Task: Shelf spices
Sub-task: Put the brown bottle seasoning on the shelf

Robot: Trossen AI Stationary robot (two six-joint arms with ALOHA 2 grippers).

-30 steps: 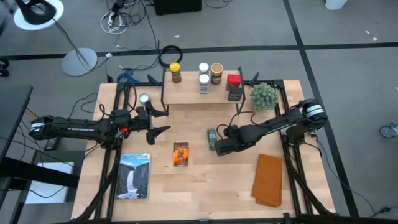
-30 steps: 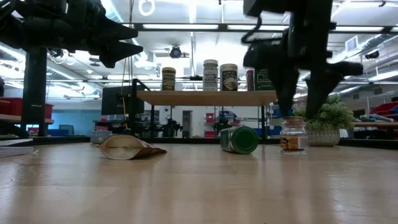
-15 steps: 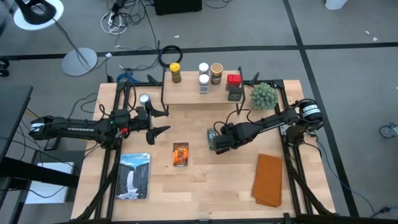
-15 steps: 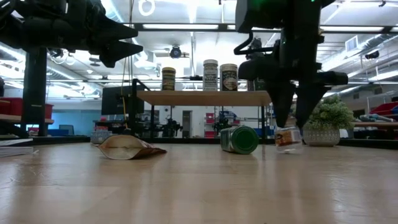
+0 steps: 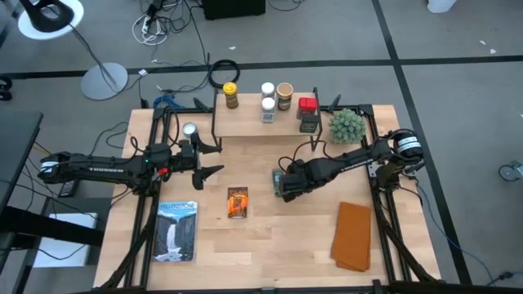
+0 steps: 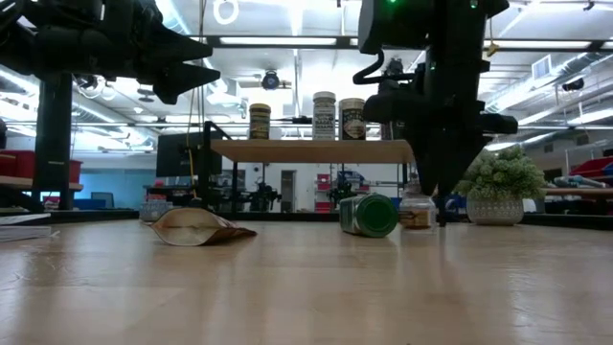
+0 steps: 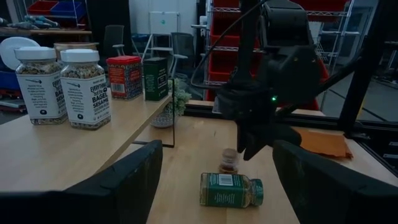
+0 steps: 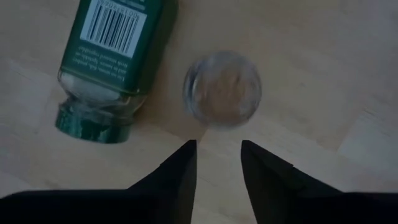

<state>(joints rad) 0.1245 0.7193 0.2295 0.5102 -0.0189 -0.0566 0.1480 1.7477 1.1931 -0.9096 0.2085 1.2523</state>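
The shelf (image 5: 261, 124) at the table's far side carries a yellow-lidded jar (image 5: 230, 95), two white-lidded jars (image 5: 267, 96), a tan-lidded jar (image 5: 284, 95), a red tin (image 5: 306, 104) and a dark box (image 5: 309, 122). A green jar (image 8: 112, 62) lies on its side on the table. A small clear jar (image 8: 222, 90) stands upright beside it. My right gripper (image 8: 219, 155) hangs over the table pointing down, open by a narrow gap, with the small jar just beyond its fingertips. An orange packet (image 5: 237, 202) lies flat. My left gripper (image 5: 214, 159) hovers open at the left.
A spiky green plant (image 5: 346, 124) stands right of the shelf. A flat silver tin (image 5: 189, 129) sits left of the shelf. A picture book (image 5: 177, 231) lies near the left front, and an orange cloth (image 5: 354, 237) at the right front. Bare wood shows around the packet.
My right gripper has moved toward the table's left and its fingers have drawn closer together. The small jar stood between the fingers, then tipped. It now stands upright farther left, next to the green jar and outside the fingers.
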